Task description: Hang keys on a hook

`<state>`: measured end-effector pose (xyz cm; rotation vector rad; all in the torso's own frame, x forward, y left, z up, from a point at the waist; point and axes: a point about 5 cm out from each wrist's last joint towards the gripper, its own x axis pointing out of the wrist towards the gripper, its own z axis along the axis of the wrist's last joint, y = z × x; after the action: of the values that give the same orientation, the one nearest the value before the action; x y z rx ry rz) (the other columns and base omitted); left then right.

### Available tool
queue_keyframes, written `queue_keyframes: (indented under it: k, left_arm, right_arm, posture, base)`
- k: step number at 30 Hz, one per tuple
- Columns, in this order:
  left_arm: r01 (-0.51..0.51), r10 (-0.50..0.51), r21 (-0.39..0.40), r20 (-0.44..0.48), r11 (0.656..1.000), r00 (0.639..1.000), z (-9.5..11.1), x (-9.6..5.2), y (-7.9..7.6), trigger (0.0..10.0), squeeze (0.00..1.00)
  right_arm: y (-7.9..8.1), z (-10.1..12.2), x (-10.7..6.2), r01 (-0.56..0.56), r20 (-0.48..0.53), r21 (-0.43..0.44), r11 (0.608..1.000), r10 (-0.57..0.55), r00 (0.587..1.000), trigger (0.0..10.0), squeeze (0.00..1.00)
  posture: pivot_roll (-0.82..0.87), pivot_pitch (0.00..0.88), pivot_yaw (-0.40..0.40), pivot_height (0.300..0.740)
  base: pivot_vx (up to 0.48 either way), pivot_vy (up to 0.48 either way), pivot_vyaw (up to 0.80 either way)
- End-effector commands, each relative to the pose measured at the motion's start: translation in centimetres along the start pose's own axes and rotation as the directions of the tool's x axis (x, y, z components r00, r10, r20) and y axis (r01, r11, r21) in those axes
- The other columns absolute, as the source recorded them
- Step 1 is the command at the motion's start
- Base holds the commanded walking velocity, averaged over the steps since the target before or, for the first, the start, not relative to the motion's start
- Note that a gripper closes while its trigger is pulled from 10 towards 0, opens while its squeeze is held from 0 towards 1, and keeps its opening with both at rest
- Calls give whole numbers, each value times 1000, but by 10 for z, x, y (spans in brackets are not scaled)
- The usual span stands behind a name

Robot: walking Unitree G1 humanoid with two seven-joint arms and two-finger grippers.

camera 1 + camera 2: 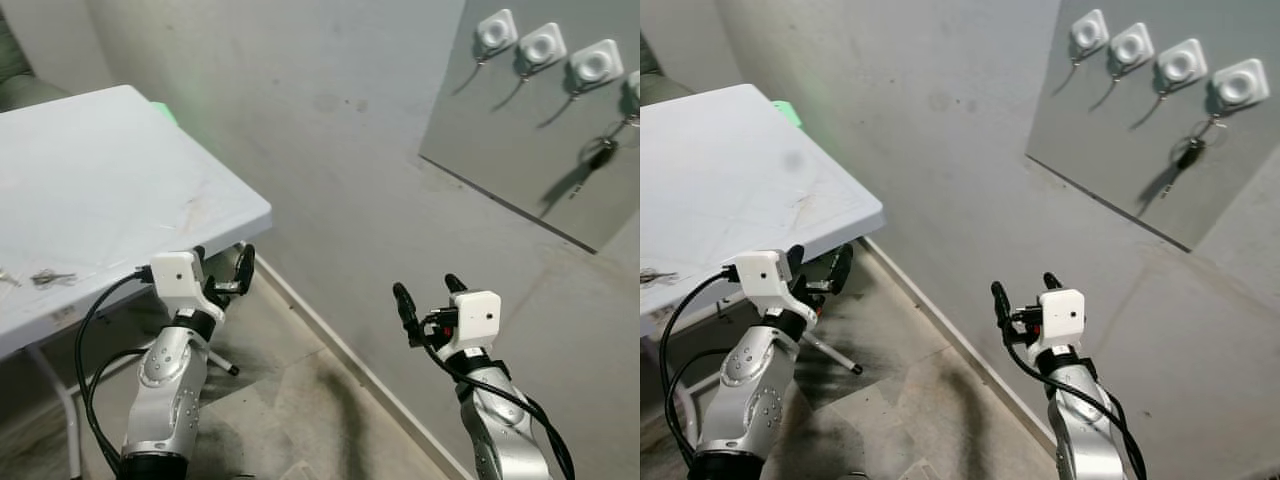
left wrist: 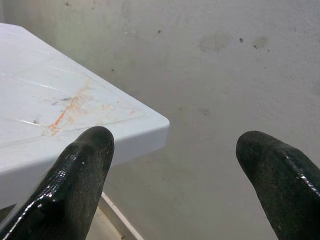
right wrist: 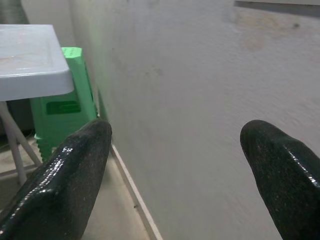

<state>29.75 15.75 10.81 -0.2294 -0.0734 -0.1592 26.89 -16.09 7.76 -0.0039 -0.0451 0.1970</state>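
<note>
A small bunch of keys (image 1: 50,277) lies on the white table (image 1: 120,170) near its front left edge. High on the wall to the right, a grey board (image 1: 1120,140) carries several white hooks (image 1: 1131,45). From the rightmost hook (image 1: 1241,82) hangs a dark key (image 1: 1189,153). My left gripper (image 1: 222,262) is open and empty, held just off the table's corner, to the right of the keys. My right gripper (image 1: 428,295) is open and empty, low in front of the wall and well below the board.
The table's corner (image 2: 155,125) juts toward the wall. A green plastic stool (image 3: 62,100) stands under the table beside the wall. A white table leg (image 3: 15,145) and a skirting strip (image 1: 340,350) run along the concrete floor between my arms.
</note>
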Motion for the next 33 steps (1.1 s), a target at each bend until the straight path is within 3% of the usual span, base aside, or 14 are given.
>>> queue_keyframes:
  k: [1, 8, 33]
  left_arm:
    - [0, 0, -4, -8, 1000, 1000, -1, 1, 2, 10000, 0]
    - [-8, 8, -16, -8, 1000, 1000, -3, 0, 2, 10000, 0]
    - [-105, 103, -35, -49, 994, 993, -8, -3, 7, 10000, 0]
  right_arm:
    - [1, 0, 3, -5, -10, -5, 1000, 5, 1000, 10000, 0]
    - [1, 0, 3, -14, -11, -6, 1000, 13, 1000, 10000, 0]
    - [-2, 2, 0, -31, -26, -12, 999, 31, 999, 10000, 0]
  posture:
    - [13, 0, -44, 702]
    - [18, 0, -51, 702]
    - [19, 0, -72, 702]
  base:
    - [-262, 401, 800]
    - [-280, 390, 800]
    - [0, 0, 800]
